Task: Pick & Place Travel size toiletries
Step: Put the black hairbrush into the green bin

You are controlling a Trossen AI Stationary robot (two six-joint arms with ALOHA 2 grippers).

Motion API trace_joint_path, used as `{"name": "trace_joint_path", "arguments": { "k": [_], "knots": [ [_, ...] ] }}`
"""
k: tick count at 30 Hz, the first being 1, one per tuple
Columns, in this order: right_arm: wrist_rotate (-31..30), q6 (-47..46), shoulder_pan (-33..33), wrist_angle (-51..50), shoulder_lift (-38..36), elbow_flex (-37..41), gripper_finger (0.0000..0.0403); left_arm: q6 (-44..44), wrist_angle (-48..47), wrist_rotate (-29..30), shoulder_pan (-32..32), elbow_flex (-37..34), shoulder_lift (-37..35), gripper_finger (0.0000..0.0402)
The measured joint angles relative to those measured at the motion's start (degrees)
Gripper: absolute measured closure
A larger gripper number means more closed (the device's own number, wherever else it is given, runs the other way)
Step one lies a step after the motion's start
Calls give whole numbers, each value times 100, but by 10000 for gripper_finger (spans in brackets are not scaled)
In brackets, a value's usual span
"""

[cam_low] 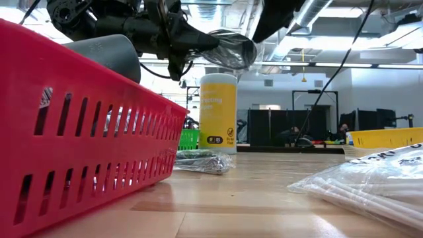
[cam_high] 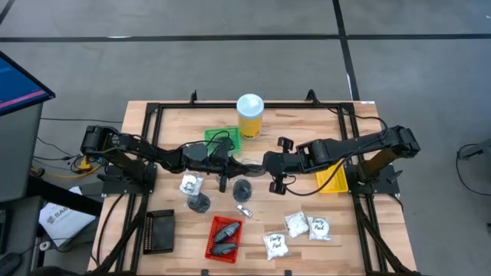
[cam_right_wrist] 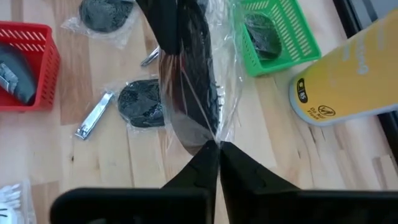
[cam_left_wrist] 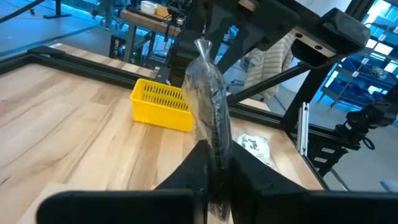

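Nearest my edge of the table, the red tray [cam_high: 211,247] is already holding a couple of dark items, with the black tray [cam_high: 159,230] sitting to its left. To the right, three white sachets [cam_high: 296,223] are lying loose on the wood, waiting to be sorted. A little further in, I am looking at a nail clipper [cam_high: 244,208] and two wrapped dark pucks [cam_high: 199,203], also loose and well apart from any tray.

Above these, over the middle of the table, both arms are meeting. The left gripper [cam_left_wrist: 219,152] is clenching the lower end of a clear packet [cam_left_wrist: 210,99] with something dark inside, and is holding it up off the table. The right gripper [cam_right_wrist: 217,146] is pinching the crinkled plastic edge of the same packet, so the two pincers are sharing it between them. I am reading this as a handover in mid-air. It lets the packet cross from one arm's side to the other without being set down. Which arm is giving and which is taking I cannot tell.

Beyond the grippers, the green tray [cam_high: 211,135] is sitting with a dark item in it, beside the tall yellow jar [cam_high: 250,115]. The yellow tray [cam_high: 331,182] is lying under the right arm, on that arm's side.
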State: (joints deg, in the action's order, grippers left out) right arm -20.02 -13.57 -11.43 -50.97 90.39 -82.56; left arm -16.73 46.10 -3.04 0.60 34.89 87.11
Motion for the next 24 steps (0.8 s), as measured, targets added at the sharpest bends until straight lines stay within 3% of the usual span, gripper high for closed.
{"name": "trace_joint_path", "arguments": {
  "k": [7, 13, 19, 24],
  "knots": [
    [4, 23, 113, -389, 0, 0, 330, 147, -588, 346, -88, 0, -383, 383],
    [4, -137, 202, -596, 0, 0, 292, 427, -1989, 1388, -114, 0, -1274, 383],
    [5, -323, 222, -604, 0, 0, 280, 448, -3278, 2328, -140, -2, -2055, 383],
    [2, -650, 152, -711, 2, 31, 284, 136, -3912, 2388, -499, -15, -2310, 383]
  ]
}}
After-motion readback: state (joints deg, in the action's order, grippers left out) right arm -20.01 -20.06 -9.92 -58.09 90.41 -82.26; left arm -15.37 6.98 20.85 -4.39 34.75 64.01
